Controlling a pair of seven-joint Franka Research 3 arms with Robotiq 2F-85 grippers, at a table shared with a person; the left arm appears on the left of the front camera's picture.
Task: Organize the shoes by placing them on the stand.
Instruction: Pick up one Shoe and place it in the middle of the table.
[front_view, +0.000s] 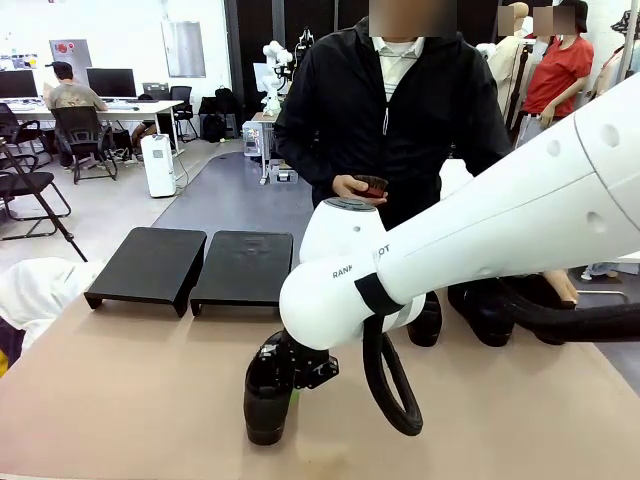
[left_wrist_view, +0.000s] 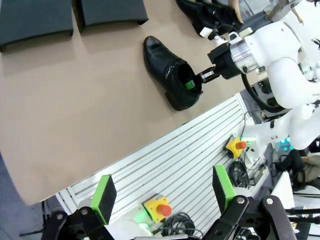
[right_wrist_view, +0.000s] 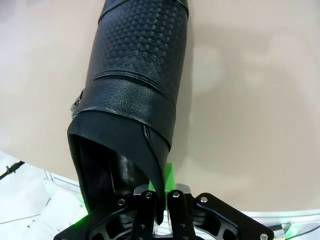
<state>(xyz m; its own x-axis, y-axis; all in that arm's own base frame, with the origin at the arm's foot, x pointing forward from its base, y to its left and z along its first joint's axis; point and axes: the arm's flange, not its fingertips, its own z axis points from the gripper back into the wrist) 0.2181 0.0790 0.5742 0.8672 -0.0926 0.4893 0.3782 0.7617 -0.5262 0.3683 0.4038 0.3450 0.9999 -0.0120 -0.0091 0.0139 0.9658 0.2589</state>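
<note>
Front: my right hand (front_view: 292, 388) is clamped on 1 shoe (front_view: 268, 405) at its heel collar, by the tabletop's near edge.
Left wrist: the shoe's toe points at the 2 stands (left_wrist_view: 112, 11). My left hand (left_wrist_view: 162, 192) is wide, empty and farther off.
Right wrist: the shoe's long axis runs straight away from the hand.

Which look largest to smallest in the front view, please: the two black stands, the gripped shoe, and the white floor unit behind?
1. The black stands, too alike to rank.
2. The gripped shoe, partly hidden.
3. The white floor unit, far off.
</note>
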